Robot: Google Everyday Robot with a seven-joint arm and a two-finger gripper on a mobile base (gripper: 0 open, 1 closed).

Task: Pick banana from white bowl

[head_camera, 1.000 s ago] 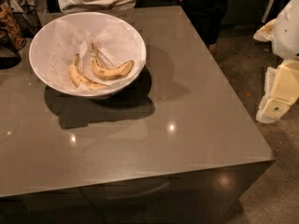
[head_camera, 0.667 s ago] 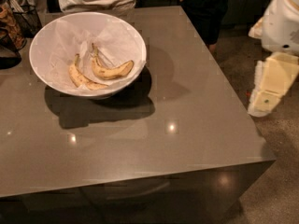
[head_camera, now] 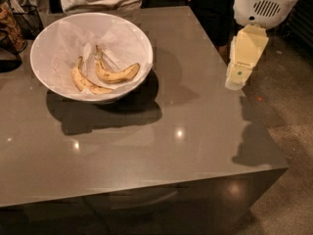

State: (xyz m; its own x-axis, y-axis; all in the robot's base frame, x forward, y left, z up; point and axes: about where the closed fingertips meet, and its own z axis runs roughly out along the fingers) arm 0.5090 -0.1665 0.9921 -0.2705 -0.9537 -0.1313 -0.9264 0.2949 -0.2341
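**Gripper nearing the bowl, banana waiting inside**

The gripper (head_camera: pixel 236 78) is hanging well right of the bowl (head_camera: pixel 91 14), about over the right edge of the desk (head_camera: pixel 186 116), and is carrying nothing. It is released. The banana (head_camera: pixel 117 74) is lying inside the bowl on crinkled paper, right of the bowl's centre, just beside a slimmer banana (head_camera: pixel 84 81).

To pick it cleanly, the gripper should be crossing the bowl's right rim with room to spare. It should then be descending onto the plump middle and spanning it across the curve, avoiding the slimmer fruit and the paper.

Against a second ago, the gripper is sitting closer to the bowl. The bowl and both fruits are lying as they were.
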